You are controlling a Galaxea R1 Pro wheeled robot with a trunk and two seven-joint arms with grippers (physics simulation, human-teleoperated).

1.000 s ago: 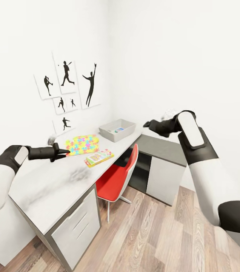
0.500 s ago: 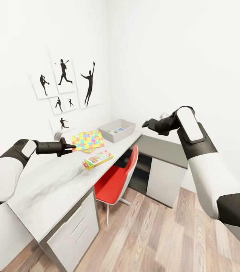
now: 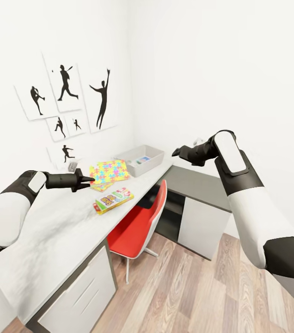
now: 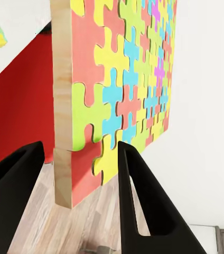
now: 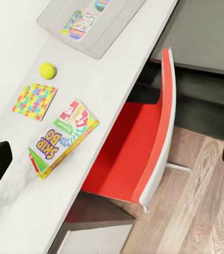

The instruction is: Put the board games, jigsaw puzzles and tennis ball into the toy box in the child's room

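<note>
Larger puzzle (image 3: 109, 169) lifted by left claw (image 3: 88, 180), flat, tilted.

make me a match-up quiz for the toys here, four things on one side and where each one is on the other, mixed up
Things:
1. larger jigsaw puzzle
2. smaller jigsaw puzzle
3. SKIP-BO box
4. tennis ball

Places:
a. on the table, between the toy box and a flat puzzle
b. gripped at its edge by the left claw, raised off the desktop
c. near the table's front edge, by the red chair
d. flat on the table, between the ball and a game box

Pairs: 1-b, 2-d, 3-c, 4-a
</note>
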